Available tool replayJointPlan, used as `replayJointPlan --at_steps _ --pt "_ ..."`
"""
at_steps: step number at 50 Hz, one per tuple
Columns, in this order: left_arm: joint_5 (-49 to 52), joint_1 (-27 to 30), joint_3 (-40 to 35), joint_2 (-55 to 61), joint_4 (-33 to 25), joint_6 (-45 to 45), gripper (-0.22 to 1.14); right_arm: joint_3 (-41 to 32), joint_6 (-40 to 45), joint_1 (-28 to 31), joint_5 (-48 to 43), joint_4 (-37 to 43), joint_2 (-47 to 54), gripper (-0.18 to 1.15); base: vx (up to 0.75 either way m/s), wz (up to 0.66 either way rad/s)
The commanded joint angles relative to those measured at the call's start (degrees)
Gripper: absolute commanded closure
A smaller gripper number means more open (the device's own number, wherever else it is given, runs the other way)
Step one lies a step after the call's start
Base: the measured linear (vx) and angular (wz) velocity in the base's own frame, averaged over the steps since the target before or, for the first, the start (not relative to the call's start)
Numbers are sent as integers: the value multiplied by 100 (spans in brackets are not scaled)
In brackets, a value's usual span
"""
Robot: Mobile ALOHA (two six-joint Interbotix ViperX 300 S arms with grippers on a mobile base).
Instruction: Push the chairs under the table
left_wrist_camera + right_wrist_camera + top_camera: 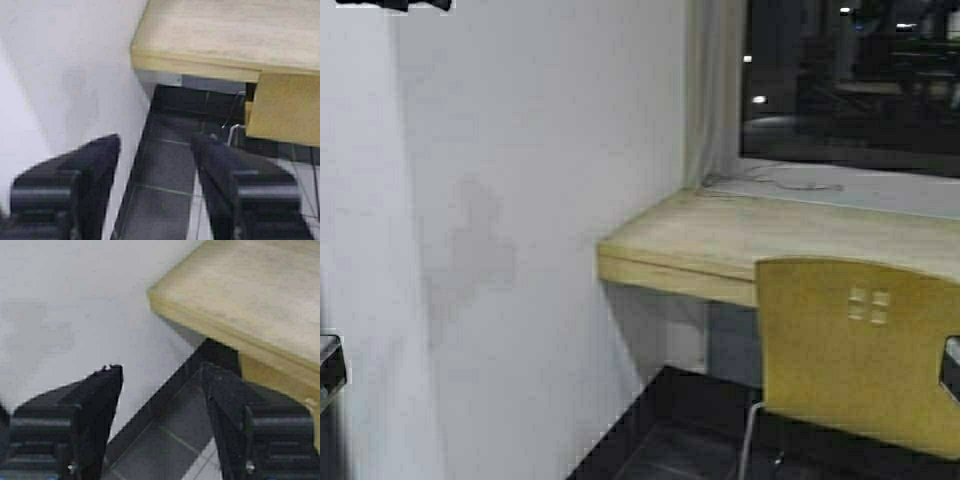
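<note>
One chair stands at the table's front edge, backrest rising above it, lower right. The table's left end meets the white wall; dark floor lies open beneath. Left gripper and right gripper are spread, holding nothing.

both end effectors all black: left end effector chunky ribbed finger blocks, right end effector same look, small silver screws near base
</note>
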Motion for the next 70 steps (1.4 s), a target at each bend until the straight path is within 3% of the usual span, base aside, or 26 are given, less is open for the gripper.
replayJointPlan --at_steps 1,10,70 --pt "-141 -9 -88 53 -9 0 8 -35 35 -9 -26 26 9 11 -31 26" --pt "-501 -9 -114 290 0 9 8 -70 53 -9 -26 26 53 11 -33 23" --pt "-475 -9 -229 800 -9 -237 8 -360 44 -9 26 18 729 11 -35 5"
